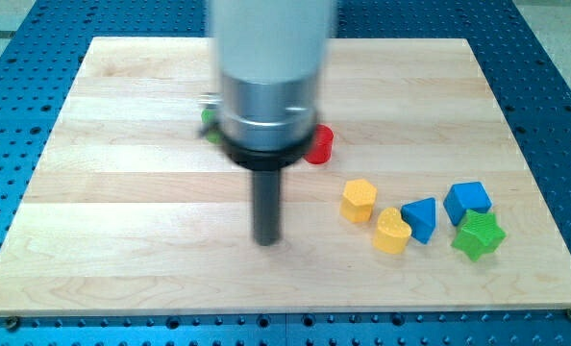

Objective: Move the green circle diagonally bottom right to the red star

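My arm's grey body fills the view's top centre, and the dark rod hangs from it. My tip (267, 240) rests on the wooden board (122, 192). A green block (209, 124) peeks out at the arm's left edge; most of it is hidden, so its shape is unclear. A red block (320, 144) peeks out at the arm's right edge, mostly in view. My tip is well below both, towards the view's bottom, and touches neither.
At the view's right lie a yellow hexagon block (359, 200), a yellow heart block (392, 231), a blue triangle block (421, 218), a blue block (468, 201) and a green star (479, 236). Blue perforated table surrounds the board.
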### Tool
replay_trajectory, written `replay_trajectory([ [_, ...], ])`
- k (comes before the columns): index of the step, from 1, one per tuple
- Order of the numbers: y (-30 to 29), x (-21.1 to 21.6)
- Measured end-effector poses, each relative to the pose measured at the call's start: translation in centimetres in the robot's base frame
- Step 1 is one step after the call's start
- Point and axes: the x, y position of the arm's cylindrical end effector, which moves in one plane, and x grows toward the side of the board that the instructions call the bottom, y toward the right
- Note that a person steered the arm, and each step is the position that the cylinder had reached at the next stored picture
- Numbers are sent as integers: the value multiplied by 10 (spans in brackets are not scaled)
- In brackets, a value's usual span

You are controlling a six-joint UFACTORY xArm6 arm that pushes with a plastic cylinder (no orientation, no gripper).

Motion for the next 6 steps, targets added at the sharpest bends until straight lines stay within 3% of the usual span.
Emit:
replay_trajectory([
  [1, -87, -54],
  [2, -94, -139],
  [3, -53, -162],
  [4, 52, -123],
  [5, 97, -105],
  [6, 70, -127],
])
